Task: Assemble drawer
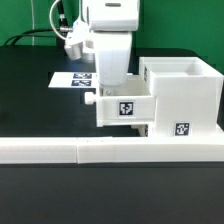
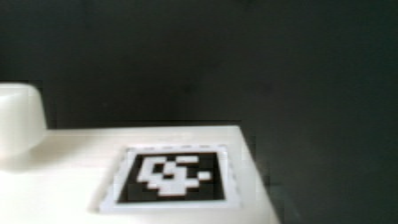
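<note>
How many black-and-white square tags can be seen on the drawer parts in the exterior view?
At least 3. One tag is on the front of the small tray under the gripper; the others are low on the housing's front and on its left side. More may be hidden behind the arm.

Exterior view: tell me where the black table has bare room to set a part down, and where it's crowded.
Free: the black table on the exterior view's left, between the marker board and the border bar. Crowded: the exterior view's right, where the housing, a tray entering it, and the gripper bunch together. The gripper's jaws cannot be made out.
</note>
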Action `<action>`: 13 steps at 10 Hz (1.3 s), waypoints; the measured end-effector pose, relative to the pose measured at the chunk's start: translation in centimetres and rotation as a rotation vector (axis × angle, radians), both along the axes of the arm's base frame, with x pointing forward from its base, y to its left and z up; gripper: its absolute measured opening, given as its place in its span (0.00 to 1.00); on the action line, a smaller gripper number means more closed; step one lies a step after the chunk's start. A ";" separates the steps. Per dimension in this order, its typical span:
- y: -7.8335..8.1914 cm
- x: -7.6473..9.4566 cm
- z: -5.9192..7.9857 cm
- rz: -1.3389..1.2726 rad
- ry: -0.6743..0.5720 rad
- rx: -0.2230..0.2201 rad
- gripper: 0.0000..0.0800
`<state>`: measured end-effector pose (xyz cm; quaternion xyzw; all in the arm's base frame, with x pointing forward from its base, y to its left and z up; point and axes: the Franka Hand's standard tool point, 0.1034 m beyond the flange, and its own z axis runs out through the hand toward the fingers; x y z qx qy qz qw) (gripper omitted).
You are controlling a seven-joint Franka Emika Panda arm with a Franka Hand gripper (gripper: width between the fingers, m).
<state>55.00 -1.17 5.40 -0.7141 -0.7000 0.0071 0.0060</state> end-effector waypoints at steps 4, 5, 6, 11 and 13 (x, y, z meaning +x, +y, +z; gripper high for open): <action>0.1 0.0 0.0 0.004 0.000 -0.001 0.06; 0.5 0.0 0.0 0.014 -0.001 -0.001 0.06; 0.9 0.1 0.1 0.024 -0.002 -0.001 0.06; 2.0 0.2 0.1 0.045 -0.011 -0.001 0.06; 2.0 0.2 0.1 0.045 -0.011 -0.001 0.06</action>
